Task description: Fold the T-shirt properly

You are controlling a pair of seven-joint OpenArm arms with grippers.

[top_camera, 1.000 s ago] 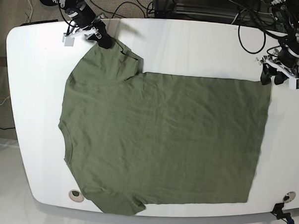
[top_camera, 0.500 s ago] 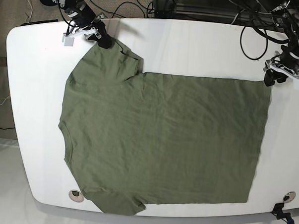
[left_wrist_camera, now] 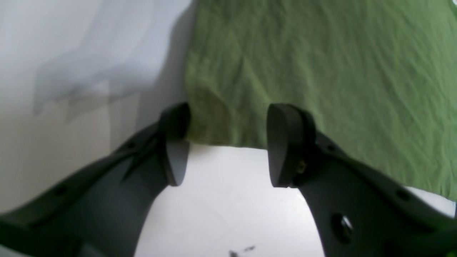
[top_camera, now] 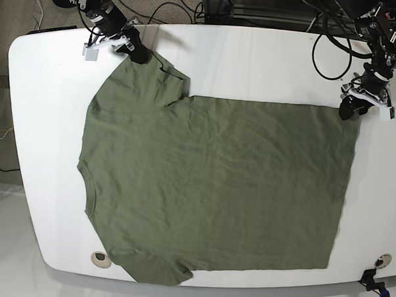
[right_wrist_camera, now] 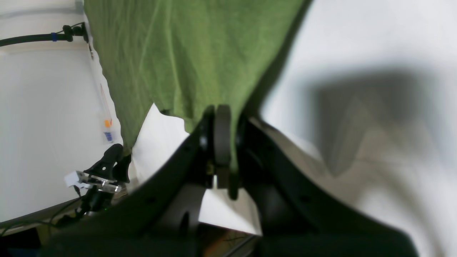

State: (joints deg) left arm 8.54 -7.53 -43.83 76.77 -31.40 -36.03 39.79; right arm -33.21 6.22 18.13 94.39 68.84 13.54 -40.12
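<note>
going left to right across the base view, the right claw [top_camera: 139,54] comes first, up at the t-shirt's [top_camera: 216,175] bunched top corner. it's pinched tight on a ridge of the cloth, with a little tail poking out past the tips. i'd keep that grip steady and not tug, cause the fabric by it is already bunched and a pull would probably skew the whole thing.

the shirt itself is spread over most of the counter [top_camera: 53,149], mostly flat, with a small rumple along its near edge on this side.

over at the shirt's other top corner is the left claw [top_camera: 354,110], standing wide with nothing clamped. the left wrist view has its fingers either side of that corner, cloth lying between them. imo the step now is grabbing this corner to match the other one. get the tips low enough to catch the edge, then close gently. too high and they'd likely just skim off the fabric.

once both corners are pinched, i'd lift together at the same speed and keep the edge between them lightly taut, then carry it over the rest of the shirt. if one side leads, expect a crooked fold.
</note>
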